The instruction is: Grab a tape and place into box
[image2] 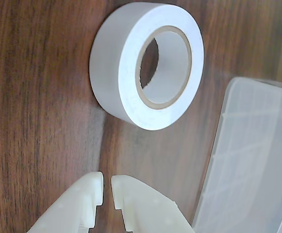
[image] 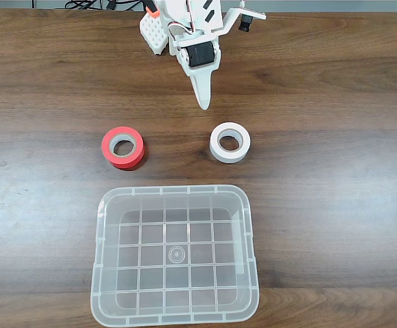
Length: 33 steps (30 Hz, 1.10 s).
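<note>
Just ahead of nearly closed, empty jaws [image2: 107, 189]: tape [image2: 145, 63], apart, flat on table [image2: 34, 97].

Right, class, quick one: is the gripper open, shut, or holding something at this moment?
Gripper: shut, fingertips almost together, holding nothing; the white tape lies flat on the table ahead of it, untouched.
</note>
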Tool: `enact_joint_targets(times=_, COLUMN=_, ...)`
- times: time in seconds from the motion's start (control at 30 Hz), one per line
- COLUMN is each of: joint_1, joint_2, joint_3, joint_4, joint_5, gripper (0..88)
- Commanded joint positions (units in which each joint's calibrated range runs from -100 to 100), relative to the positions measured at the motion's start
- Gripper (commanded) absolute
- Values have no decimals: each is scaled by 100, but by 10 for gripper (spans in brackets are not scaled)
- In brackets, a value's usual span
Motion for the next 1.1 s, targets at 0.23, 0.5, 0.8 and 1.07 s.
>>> enact_joint_targets(times=0.23, joint_1=-87, joint_2=1610, joint_3=-1659, joint_4=47, joint_5=1, gripper=13)
enact_joint_targets(times=0.5, joint_1=-14, joint_2=4546, joint_3=-4261, joint_4=-4, joint_5=212, gripper=13)
enact_joint_targets(times=0.8, joint_1=-87, joint_2=6895, joint_3=-6206, joint_4=-30, joint_5=307, gripper=14)
enact_joint_targets(times=1.07, joint_1=-233, joint_2=8874, joint_3=-7161, joint_4=-364, joint_5=307, gripper=14)
